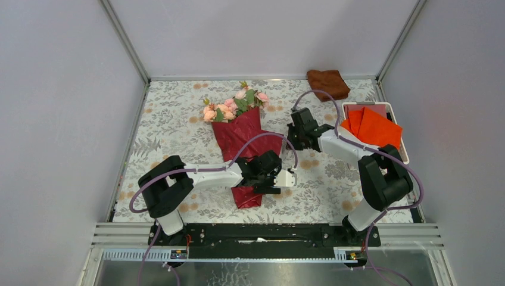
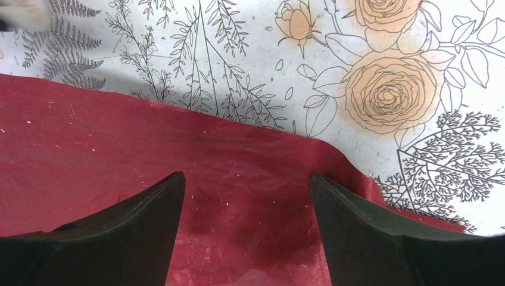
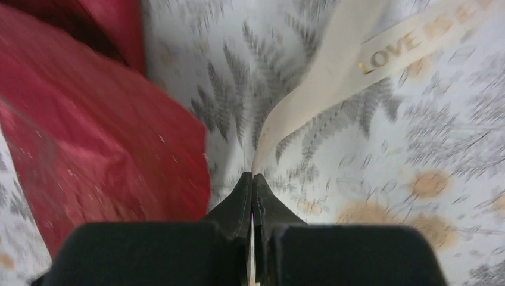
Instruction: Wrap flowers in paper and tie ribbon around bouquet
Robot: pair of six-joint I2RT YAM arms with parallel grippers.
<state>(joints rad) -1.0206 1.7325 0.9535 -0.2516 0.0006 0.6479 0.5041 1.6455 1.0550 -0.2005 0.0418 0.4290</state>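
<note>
we've got the bouquet (image 1: pixel 238 128) mid-table (image 1: pixel 172 125), roses (image 1: pixel 232 104) at the far end, red paper (image 1: pixel 241 140) round the stems | ribbon (image 3: pixel 333 77) just right of it, pinched tight in our right gripper (image 3: pixel 253 179) | left gripper (image 2: pixel 247 179) spread wide over the paper's near end, gripping nothing

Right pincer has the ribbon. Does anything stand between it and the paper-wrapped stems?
Only bare tablecloth lies between the ribbon, clamped in the right pincer, and the paper. But the left pincer hangs open over the paper's lower part, where a tie might go.
</note>
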